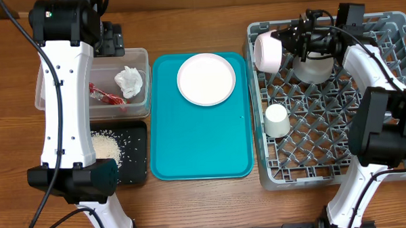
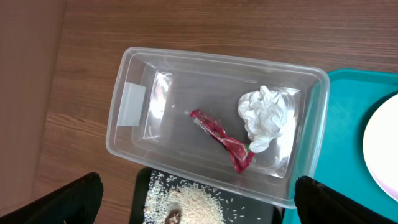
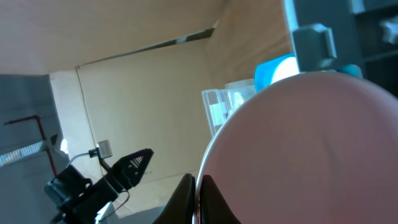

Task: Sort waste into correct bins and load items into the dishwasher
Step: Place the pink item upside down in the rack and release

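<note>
Cropped right of the left gripper (image 2: 200,208): white plate (image 2: 384,152). Blurred, overflowing the frame at the right gripper (image 3: 198,190): pinkish bowl (image 3: 298,149).

We logged the left arm stretched far forward, left hand (image 1: 110,38) facing down, jaws spread wide. Right arm bent leftward at the far side, right hand (image 1: 285,46) turned sideways, fingers (image 3: 185,200) pinched shut.

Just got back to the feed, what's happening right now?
The right gripper holds a bowl on edge over the rack, where a cup and second bowl already sit. The plate waits on the teal tray. The left gripper hangs open above the tub with the napkin and wrapper; rice lies in the black tray.
</note>
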Controlling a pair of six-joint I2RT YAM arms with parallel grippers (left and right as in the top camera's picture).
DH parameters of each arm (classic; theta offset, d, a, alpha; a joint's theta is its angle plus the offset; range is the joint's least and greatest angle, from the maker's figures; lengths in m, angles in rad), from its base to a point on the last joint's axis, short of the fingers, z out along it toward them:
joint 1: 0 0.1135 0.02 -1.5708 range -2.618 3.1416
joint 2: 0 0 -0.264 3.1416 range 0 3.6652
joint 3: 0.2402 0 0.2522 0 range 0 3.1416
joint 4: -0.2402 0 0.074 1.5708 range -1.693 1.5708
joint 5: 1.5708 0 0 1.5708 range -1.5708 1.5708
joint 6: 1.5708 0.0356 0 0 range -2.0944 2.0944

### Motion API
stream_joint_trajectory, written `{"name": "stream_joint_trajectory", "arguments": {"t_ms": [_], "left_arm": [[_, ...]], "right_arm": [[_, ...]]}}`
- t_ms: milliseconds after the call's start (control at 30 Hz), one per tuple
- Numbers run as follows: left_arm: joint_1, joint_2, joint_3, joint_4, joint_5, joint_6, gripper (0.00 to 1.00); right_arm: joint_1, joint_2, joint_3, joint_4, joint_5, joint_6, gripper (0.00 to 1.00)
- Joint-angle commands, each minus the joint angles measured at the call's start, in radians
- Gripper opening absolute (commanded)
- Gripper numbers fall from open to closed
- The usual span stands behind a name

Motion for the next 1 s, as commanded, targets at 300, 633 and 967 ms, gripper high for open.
{"name": "stream_joint_trajectory", "arguments": {"t_ms": [300,633,967], "left_arm": [[0.001,-0.016,0.022,0.002,-0.001,0.014,1.00],[0.001,-0.016,0.022,0.002,-0.001,0.014,1.00],[0.001,-0.016,0.022,0.003,-0.001,0.014,1.00]], "right_arm": [[-0.063,0.006,-0.003,-0.015,0.013,-0.099,0.23],[-0.159,-0.017,0.001,0.117,0.026,-0.100,0.37],[-0.189,-0.201,0.012,-0.058,0.322,-0.354,0.36]]}}
